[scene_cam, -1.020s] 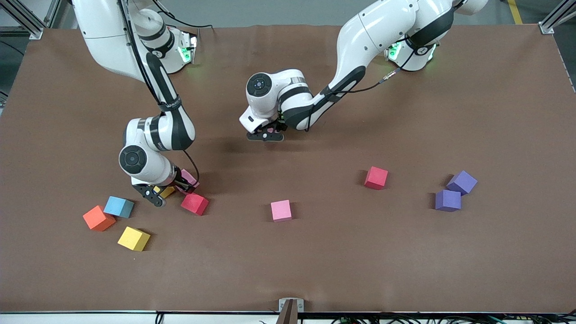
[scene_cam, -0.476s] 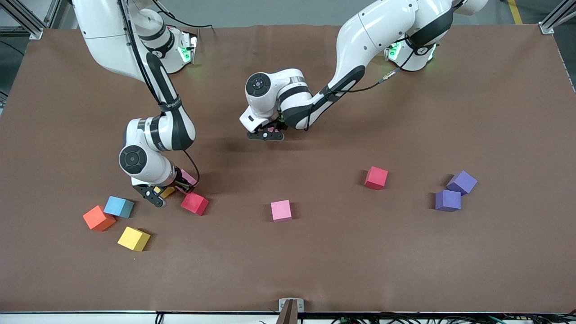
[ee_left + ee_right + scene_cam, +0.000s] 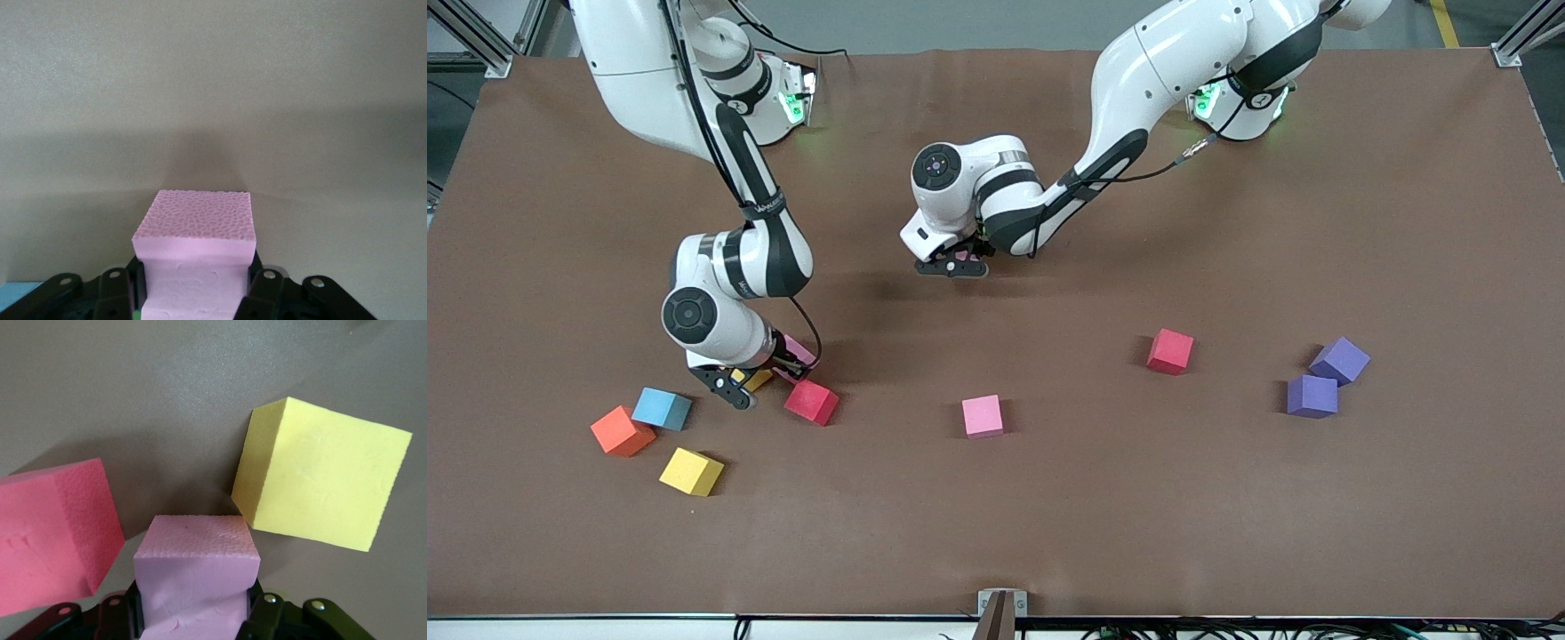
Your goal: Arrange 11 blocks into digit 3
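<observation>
My right gripper [image 3: 793, 360] is shut on a pink block [image 3: 197, 580], low among the blocks at the right arm's end of the table. Beside it lie a red block [image 3: 53, 540] and a yellow block [image 3: 320, 480]; the hand partly hides that yellow one [image 3: 754, 380] in the front view. My left gripper [image 3: 958, 262] is shut on another pink block [image 3: 195, 257] over bare table near the middle. Loose on the table are a pink block [image 3: 983, 416], a red block [image 3: 1169, 351] and two purple blocks [image 3: 1340, 360] [image 3: 1312, 396]. No digit 3 shows.
A light blue block [image 3: 662, 408], an orange cube [image 3: 622, 431] and a second yellow block [image 3: 691, 471] lie close together, nearer the front camera than my right gripper. The red block [image 3: 812, 402] sits right by that gripper. Brown mat [image 3: 1049, 516] covers the table.
My right gripper's fingers have closed on the pink block. The left gripper, with its pink block, has barely shifted toward the bases.
</observation>
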